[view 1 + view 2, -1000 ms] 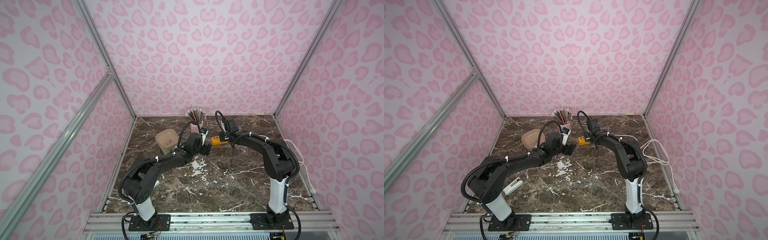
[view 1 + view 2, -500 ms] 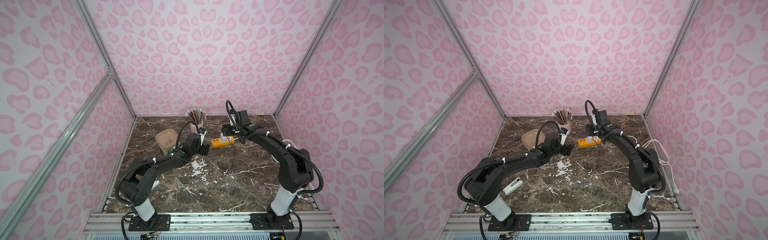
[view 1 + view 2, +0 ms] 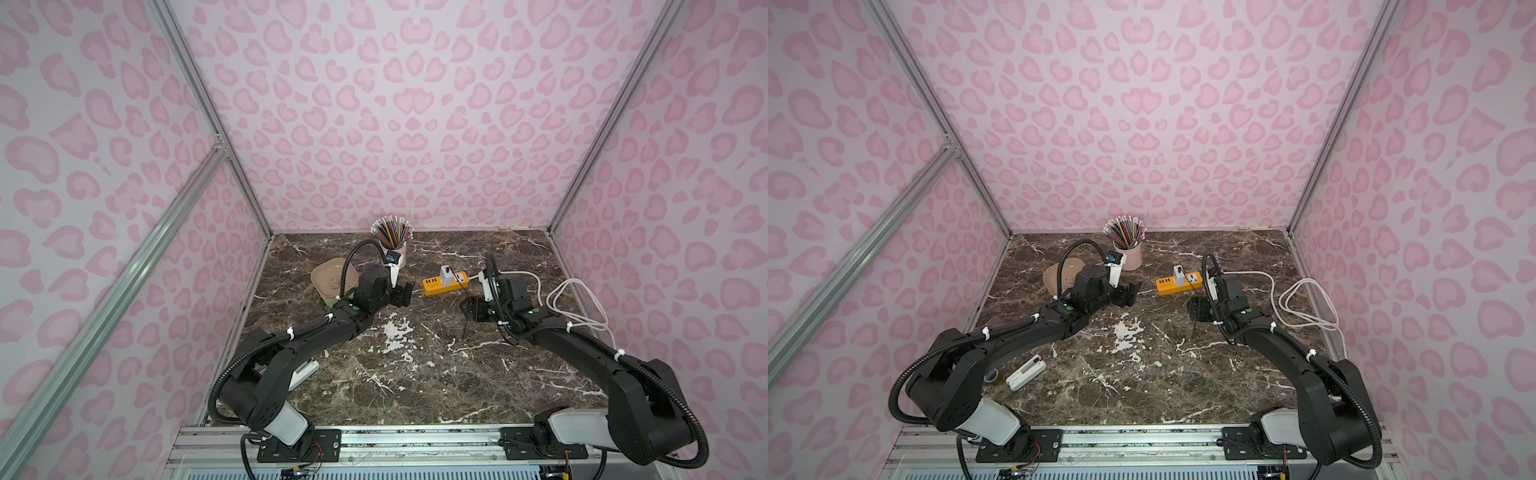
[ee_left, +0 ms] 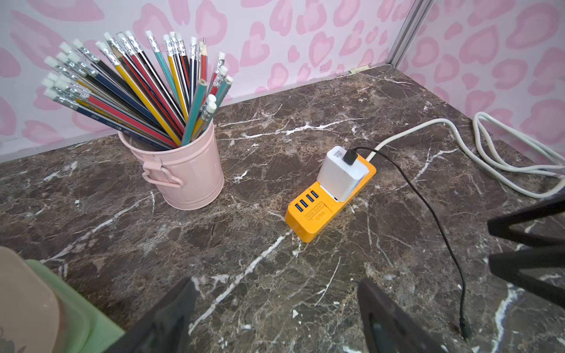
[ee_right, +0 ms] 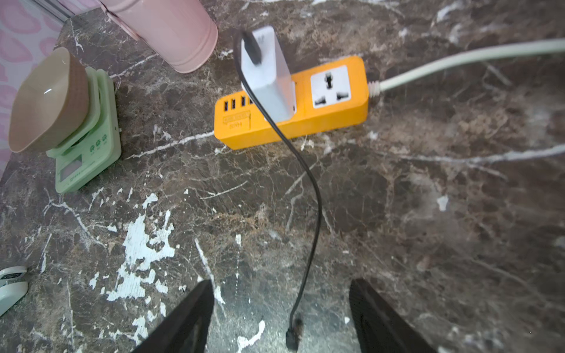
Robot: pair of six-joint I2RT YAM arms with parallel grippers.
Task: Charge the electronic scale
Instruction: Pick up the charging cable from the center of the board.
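Right wrist view: right gripper (image 5: 281,282) wide, empty, black cable (image 5: 318,207) end loose between its jaws.
Left gripper (image 4: 276,280) also wide, empty; electronic scale (image 5: 88,146) apart.

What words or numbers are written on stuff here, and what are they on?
"HB": on a dark blue pencil in the pink cup.
"S704", perhaps: raised on the orange power strip; the boxed line above it is too small.
The white charger: grey print, unreadable.
The electronic scale: tiny print under the display, blurred.
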